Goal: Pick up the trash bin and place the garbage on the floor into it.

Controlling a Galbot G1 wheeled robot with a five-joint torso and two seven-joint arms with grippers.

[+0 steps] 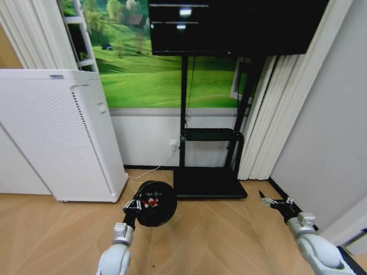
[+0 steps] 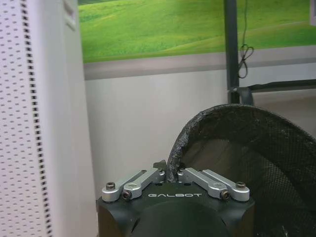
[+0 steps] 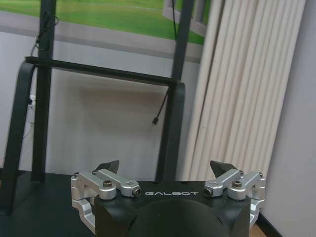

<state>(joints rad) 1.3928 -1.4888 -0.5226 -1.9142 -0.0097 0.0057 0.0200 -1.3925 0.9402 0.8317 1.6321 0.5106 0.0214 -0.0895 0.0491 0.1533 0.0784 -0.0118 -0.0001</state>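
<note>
already our left gripper (image 2: pixel 168 178) is clenched on the rim of the small black round mesh trash bin (image 1: pixel 156 203), its fingers pinching the frayed edge from both sides, as the left wrist view shows plainly. in the head view we hold the bin tilted, its mouth turned up toward the camera, above the pale herringbone wood floor (image 1: pixel 218 235) and just in front of the tall white perforated appliance (image 1: pixel 54 134). inside the bin we make out a small red-and-white scrap (image 1: pixel 152 200); we cannot tell what else lies with it. our right gripper (image 1: pixel 269 201) hangs over the floor on the right, near the black base of the tv stand (image 1: pixel 209 186) and the white pleated curtain (image 1: pixel 269 109), its fingers spread wide and holding nothing.

as for progress, we judge the picking-up of the bin done, and at least one piece of garbage is inside. the floor we can see carries no loose litter, so the collecting looks mostly or wholly finished, though floor beyond these views could hold more.
</note>
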